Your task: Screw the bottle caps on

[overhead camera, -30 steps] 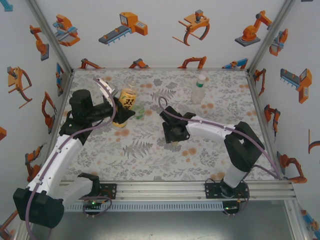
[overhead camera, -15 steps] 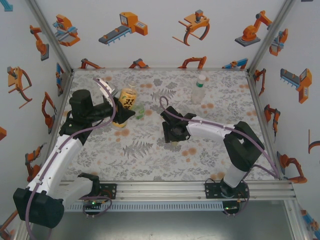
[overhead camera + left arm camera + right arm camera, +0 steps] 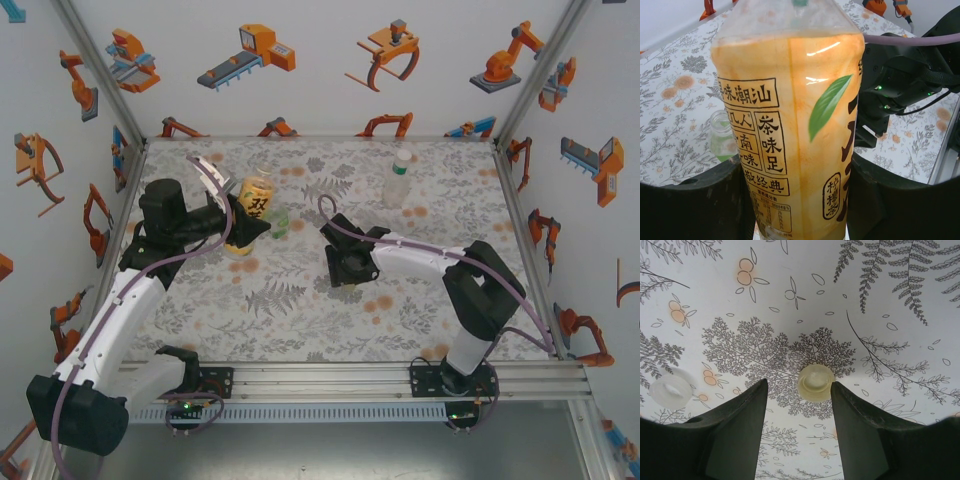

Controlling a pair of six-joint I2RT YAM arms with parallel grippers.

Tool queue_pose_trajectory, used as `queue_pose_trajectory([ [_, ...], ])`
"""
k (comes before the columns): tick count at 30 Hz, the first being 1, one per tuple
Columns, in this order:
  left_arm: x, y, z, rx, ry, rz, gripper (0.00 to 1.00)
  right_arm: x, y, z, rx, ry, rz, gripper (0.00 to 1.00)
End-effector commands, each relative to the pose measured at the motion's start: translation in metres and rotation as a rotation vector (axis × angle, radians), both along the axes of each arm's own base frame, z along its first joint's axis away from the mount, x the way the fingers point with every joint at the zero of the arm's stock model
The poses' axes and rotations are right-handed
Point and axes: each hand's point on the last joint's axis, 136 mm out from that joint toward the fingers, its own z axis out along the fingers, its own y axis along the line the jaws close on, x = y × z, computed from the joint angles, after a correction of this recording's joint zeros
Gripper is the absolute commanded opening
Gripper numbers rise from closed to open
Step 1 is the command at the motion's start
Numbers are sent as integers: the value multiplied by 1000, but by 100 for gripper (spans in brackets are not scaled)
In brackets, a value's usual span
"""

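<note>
The left tool (image 3: 797, 172) is clamped on the lower body of the tall yellow plastic bottle (image 3: 790, 125), with 1 finger on each side of its printed label. It holds the bottle upright at the far left of the floral-printed surface (image 3: 300, 300). The right tool (image 3: 798, 390) hangs low over the middle of the surface with its jaws apart. A small round pale-yellow plastic cap (image 3: 816, 382) lies flat in the gap at the fingertips, closer to 1 finger than the other; whether it touches that finger I cannot tell. A second small round white plastic cap (image 3: 671, 390) lies apart from it, outside the fingers.

The caps look light, stiff and smooth, so they could skid or flip under a glancing touch; a pinch across the rim seems best. The yellow bottle is likely thin-walled and will give, so the low grip suits resisting a twist.

A short green-tinted clear plastic bottle (image 3: 279, 222) stands just right of the yellow one, mouth open and seemingly empty. A clear plastic bottle with a white-green label (image 3: 398, 180) stands far right, well apart (its top is too small to judge). The label hides what the yellow bottle holds.
</note>
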Motion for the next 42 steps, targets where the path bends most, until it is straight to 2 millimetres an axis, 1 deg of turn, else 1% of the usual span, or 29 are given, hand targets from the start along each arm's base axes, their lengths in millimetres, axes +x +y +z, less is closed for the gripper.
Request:
queue_pose_trajectory([
  [1, -3, -2, 5, -15, -5, -23, 0, 0, -5, -1, -36, 5, -2, 52],
  [10, -2, -2, 4, -15, -3, -22, 0, 1, -6, 1, -38, 2, -2, 51],
  [15, -2, -2, 5, -16, -5, -23, 0, 4, -8, 15, -36, -30, -4, 52],
  [18, -2, -2, 4, -16, -4, -22, 0, 4, -10, 18, -37, -43, -7, 51],
  [42, -1, -3, 3, -16, 2, -22, 0, 0, -13, -4, -74, 1, -7, 52],
])
